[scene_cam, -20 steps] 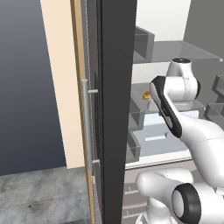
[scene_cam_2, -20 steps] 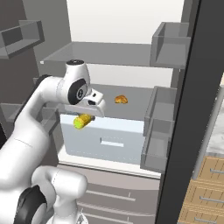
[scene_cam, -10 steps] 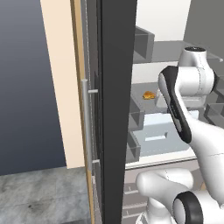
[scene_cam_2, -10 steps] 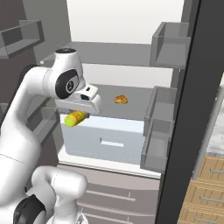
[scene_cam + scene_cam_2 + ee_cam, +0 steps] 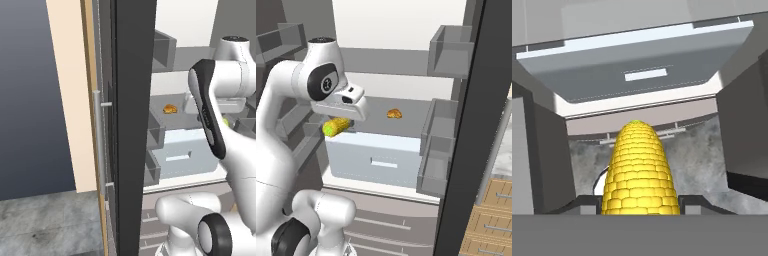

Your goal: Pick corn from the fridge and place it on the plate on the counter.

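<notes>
Inside the open fridge (image 5: 406,65), grey shelves and a pale drawer (image 5: 376,157) sit behind the arm, which bends up with its wrist turned down in front of the drawer. Its gripper (image 5: 340,125) is clamped on the corn (image 5: 336,126), held in the air.

Corn (image 5: 336,126) sits in the pincer (image 5: 342,121), in front of the open fridge (image 5: 406,95), above and before the drawer (image 5: 376,160). Small food item (image 5: 394,114) lies on the shelf above the drawer. Door bins (image 5: 438,145) to the right.
</notes>
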Robot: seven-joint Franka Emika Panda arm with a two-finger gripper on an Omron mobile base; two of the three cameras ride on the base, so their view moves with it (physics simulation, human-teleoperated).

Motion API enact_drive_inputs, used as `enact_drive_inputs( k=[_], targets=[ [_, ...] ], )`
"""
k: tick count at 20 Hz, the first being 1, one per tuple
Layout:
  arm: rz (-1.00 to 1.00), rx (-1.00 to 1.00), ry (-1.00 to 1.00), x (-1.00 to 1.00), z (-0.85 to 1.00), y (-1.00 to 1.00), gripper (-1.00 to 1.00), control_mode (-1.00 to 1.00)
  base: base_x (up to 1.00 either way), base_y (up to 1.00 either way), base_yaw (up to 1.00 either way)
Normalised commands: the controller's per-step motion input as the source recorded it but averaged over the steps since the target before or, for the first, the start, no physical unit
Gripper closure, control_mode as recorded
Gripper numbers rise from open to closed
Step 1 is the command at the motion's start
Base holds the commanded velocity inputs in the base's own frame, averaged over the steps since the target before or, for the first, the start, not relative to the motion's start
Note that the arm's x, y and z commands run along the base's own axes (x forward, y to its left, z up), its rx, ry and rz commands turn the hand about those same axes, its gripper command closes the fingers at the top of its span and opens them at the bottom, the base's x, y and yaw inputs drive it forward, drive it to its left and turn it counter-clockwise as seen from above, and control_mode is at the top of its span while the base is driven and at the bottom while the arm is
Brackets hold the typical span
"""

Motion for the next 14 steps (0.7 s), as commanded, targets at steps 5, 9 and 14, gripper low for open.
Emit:
enact_drive_inputs(
  k=[5,9,14],
  targets=[
    [0.00,0.00,0.00,-0.21,0.12,0.01,1.00,1.00,-0.53,0.00,0.00],
    [0.00,0.00,0.00,0.00,0.00,0.00,1.00,1.00,-1.00,0.00,-0.08],
    [0.00,0.00,0.00,0.00,0.00,0.00,1.00,1.00,-0.72,0.05,-0.40]
  ],
)
